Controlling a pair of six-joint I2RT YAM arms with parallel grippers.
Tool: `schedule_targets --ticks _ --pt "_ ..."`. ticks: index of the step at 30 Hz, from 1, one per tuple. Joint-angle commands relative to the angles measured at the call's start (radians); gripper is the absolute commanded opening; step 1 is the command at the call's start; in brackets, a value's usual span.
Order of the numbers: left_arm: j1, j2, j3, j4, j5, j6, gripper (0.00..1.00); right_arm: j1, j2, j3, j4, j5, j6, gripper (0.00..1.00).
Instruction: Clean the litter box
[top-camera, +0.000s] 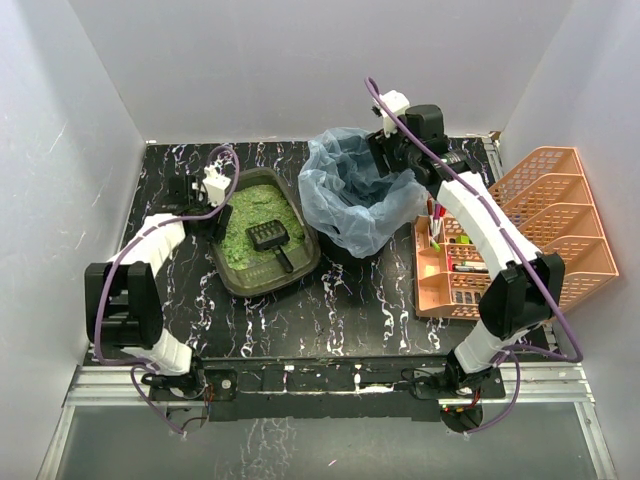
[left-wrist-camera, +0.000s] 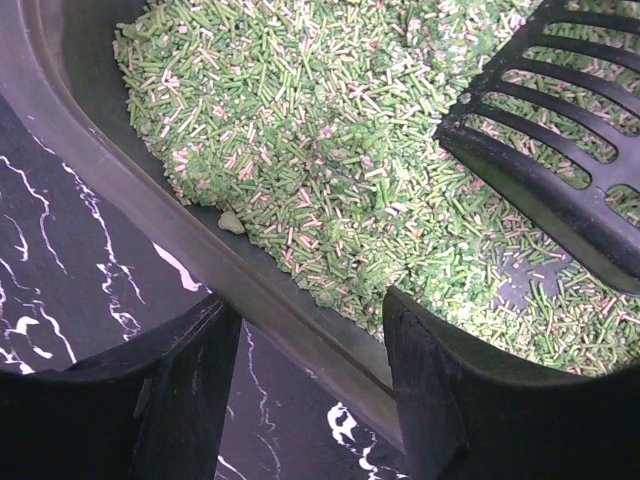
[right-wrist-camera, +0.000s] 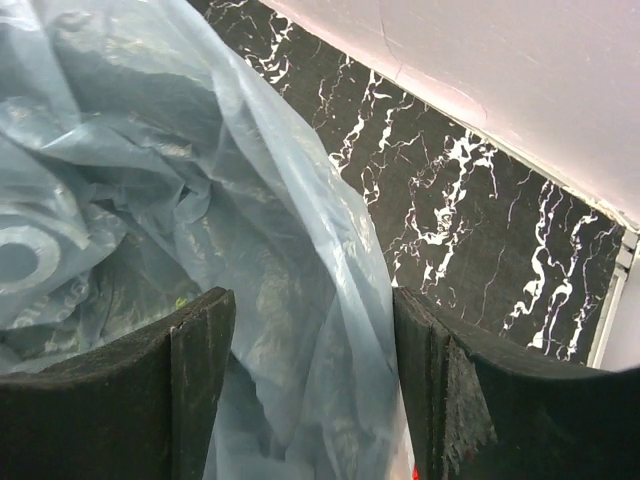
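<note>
Toward the far left corner of the table, my left hand (top-camera: 212, 203) (left-wrist-camera: 310, 340) sits over the left rim of the litter box (top-camera: 226, 278) (left-wrist-camera: 150, 200). It is spread, one finger outside above the table (top-camera: 350, 300) (left-wrist-camera: 60, 280) and the other inside above the green litter (top-camera: 250, 215) (left-wrist-camera: 300, 130). The rim runs through the gap, and I cannot see either finger pressing on it. A black scoop (top-camera: 268, 237) (left-wrist-camera: 560, 150) lies loose on the pellets.

My right hand (top-camera: 385, 155) (right-wrist-camera: 315, 340) hangs over the blue-bagged bin (top-camera: 345, 190) (right-wrist-camera: 150, 200) near the middle of the far edge. It is spread too, pinching nothing, with bag film slack between and below the fingers.

The main risk, as I judge it, is on the left. If I pinch this rim and lift from one side only, the shallow tray could tip, sending litter and the scoop sliding toward the low end or onto the table. The inner finger may also plough pellets over the wall as it closes.

On the right, a fold could snag on a finger. Pulling away then might drag the bag off the bin or nudge the bin toward the orange organiser (top-camera: 560, 200).
</note>
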Motion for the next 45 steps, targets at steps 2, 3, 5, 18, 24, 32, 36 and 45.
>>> schedule_targets --ticks 2,3,5,18,24,32,36,45 --pt "0.020 0.084 0.100 -0.076 -0.004 0.147 0.51 0.008 -0.123 0.021 0.009 -0.050 -0.035 0.69" --pt "0.025 0.108 0.114 -0.078 -0.006 0.158 0.50 0.008 -0.137 0.013 0.007 -0.056 -0.036 0.70" --pt "0.034 0.141 0.148 -0.089 -0.009 0.185 0.47 0.008 -0.168 -0.003 -0.001 -0.067 -0.040 0.71" --pt "0.056 0.273 0.287 -0.134 0.080 0.331 0.46 0.008 -0.304 -0.126 -0.068 -0.262 -0.159 0.73" --pt "0.056 0.341 0.375 -0.106 0.090 0.280 0.48 0.008 -0.312 -0.112 -0.107 -0.348 -0.188 0.73" --pt "0.056 0.231 0.362 -0.051 0.075 0.135 0.69 0.008 -0.323 -0.093 -0.136 -0.383 -0.200 0.74" --pt "0.054 0.091 0.331 -0.024 0.028 0.000 0.78 0.003 -0.340 -0.102 -0.133 -0.378 -0.197 0.74" --pt "-0.042 -0.165 0.211 -0.177 0.138 -0.316 0.79 -0.007 -0.373 -0.116 -0.123 -0.379 -0.194 0.74"
